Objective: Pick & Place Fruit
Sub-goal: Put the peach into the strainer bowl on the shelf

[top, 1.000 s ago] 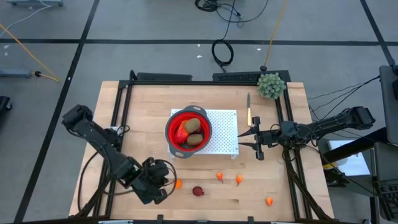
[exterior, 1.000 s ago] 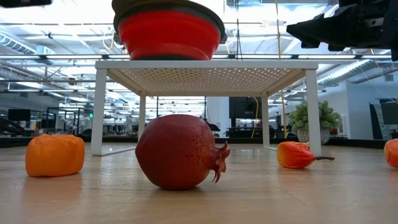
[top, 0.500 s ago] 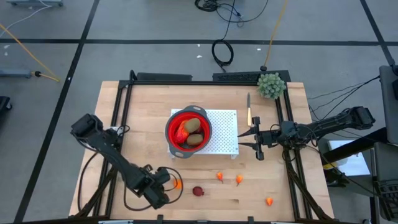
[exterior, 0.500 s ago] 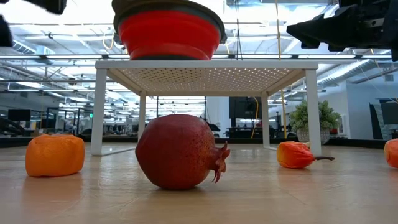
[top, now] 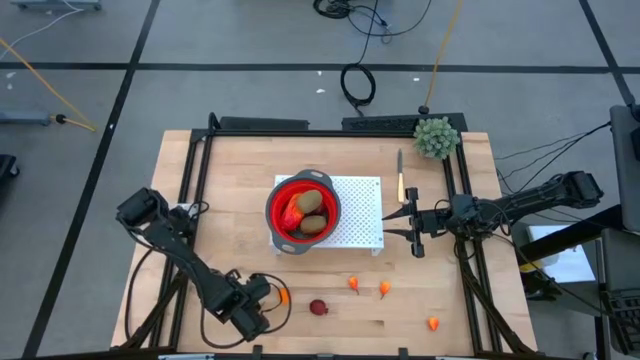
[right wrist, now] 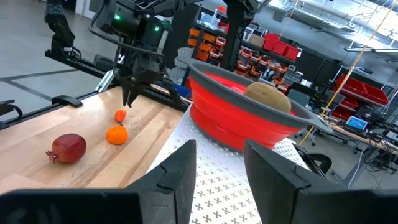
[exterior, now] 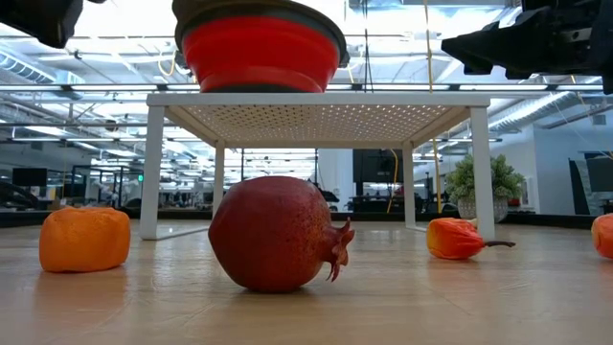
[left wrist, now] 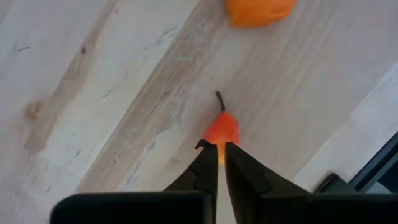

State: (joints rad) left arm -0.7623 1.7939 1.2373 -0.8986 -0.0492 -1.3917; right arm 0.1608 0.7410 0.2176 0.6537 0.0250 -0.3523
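Red bowl (top: 303,213) at centre already holds several fruits; six more (top: 318,308) lie along the lower table, left gripper (top: 262,297), fingers nearly together, over an orange one (left wrist: 222,130).

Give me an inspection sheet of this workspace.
Surface: wooden table, with a white perforated stand on it.
Job's things: red bowl on the stand holds two kiwis and a red-orange piece; pomegranate and small orange pieces lie loose.
Clutter: knife, green bushy ball.
Grippers: left gripper over a stemmed orange piece, nearly shut, empty; right gripper open, empty, beside the stand.
Cables: black coil on the floor.
Surroundings: shelving; no person seen.
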